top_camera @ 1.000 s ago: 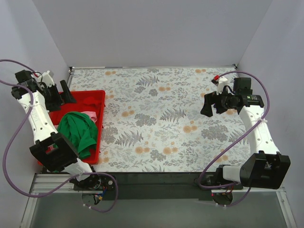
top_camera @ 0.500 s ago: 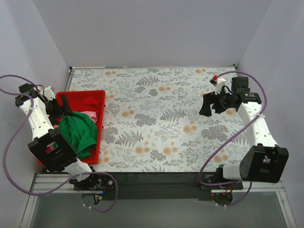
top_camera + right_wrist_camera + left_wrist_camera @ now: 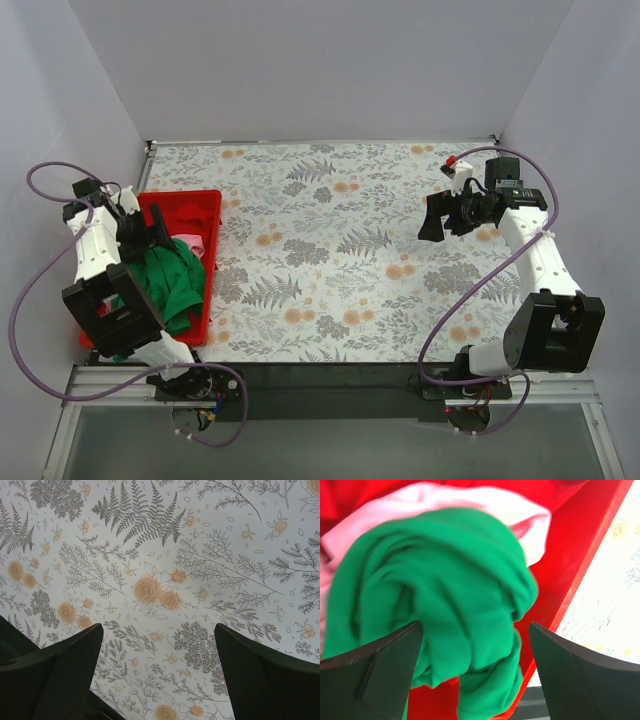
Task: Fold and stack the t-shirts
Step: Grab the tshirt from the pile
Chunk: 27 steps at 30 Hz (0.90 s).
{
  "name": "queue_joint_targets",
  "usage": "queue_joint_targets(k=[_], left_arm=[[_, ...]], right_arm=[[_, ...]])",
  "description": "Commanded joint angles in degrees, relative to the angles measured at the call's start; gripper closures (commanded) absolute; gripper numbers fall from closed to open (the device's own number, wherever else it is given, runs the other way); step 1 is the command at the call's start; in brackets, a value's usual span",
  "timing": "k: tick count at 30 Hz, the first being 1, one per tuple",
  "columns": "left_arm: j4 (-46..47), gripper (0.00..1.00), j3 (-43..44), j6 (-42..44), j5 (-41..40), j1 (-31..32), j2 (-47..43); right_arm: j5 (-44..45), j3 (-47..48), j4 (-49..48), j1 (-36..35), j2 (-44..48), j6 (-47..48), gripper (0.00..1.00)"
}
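Presently, contents and positions as seen:

Container: one red tray (image 3: 208, 205), plastic, lying along the left edge of the desk (image 3: 330, 250) and reaching toward the near-left corner. The desk carries a pale covering printed with grey ferns and orange flowers.

In the tray, item 1: green t-shirt (image 3: 445, 590), bright, plain, bunched into a twisted heap on top of the other cloth. Its lower folds run down to the tray's right rim at the near end.

In the tray, item 2: pink t-shirt (image 3: 485, 505), light, crumpled, lying under the green one. It shows only at the far side and along the left of the heap.

Left arm (image 3: 95, 250): standing at the left edge, elbow bent, wrist leaning in over the far half of the tray. The left fingers (image 3: 375, 670) are spread wide, one on each side of the green heap in the wrist view. They pinch nothing, and whether they touch the cloth cannot be told.

Right arm (image 3: 540, 260): rising along the right edge of the desk, forearm extended toward the far-right corner, wrist turned inward toward the middle. The right fingers (image 3: 50, 675) are spread wide and hold nothing, hanging above bare patterned covering, well apart from the tray.
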<state>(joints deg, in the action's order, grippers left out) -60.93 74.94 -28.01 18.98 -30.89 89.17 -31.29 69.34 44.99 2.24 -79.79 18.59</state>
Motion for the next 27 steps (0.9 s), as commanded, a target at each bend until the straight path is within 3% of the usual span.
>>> queue_joint_targets(k=[1, 6, 9, 13, 14, 16, 22, 27], left_arm=[[2.8, 0.15, 1.1, -2.0, -1.1, 1.9, 1.5], [2.7, 0.2, 3.5, -2.9, -0.4, 2.3, 5.5], [2.1, 0.31, 5.4, -3.5, 1.6, 2.5, 6.0], [1.8, 0.69, 7.9, -3.3, 3.3, 2.6, 4.3], [1.7, 0.88, 8.3, -3.0, 3.8, 2.6, 3.7], [0.5, 1.0, 9.9, -2.8, 4.7, 2.6, 2.2], [-5.5, 1.0, 18.0, 0.2, 13.3, 2.6, -0.8], [-10.6, 1.0, 30.7, 1.4, 23.4, 3.3, -1.7]], right_arm=[[-0.9, 2.5, 0.4, 0.1, 0.5, -0.3, 0.01], [-0.7, 2.1, 0.4, 0.1, 1.1, 0.0, 0.02], [-0.4, 1.7, 0.4, 0.1, 1.4, 0.0, 0.02], [-0.6, 1.5, 0.4, 0.1, 1.6, 0.0, 0.02], [-0.7, 1.5, 0.4, 0.1, 1.6, 0.0, 0.02], [-0.8, 1.3, 0.3, 0.1, 1.7, 0.0, 0.01], [-0.8, -0.1, 0.2, 0.1, 2.8, 0.6, 0.01], [-1.6, -0.2, 0.0, 0.1, 3.5, 0.6, 0.02]])
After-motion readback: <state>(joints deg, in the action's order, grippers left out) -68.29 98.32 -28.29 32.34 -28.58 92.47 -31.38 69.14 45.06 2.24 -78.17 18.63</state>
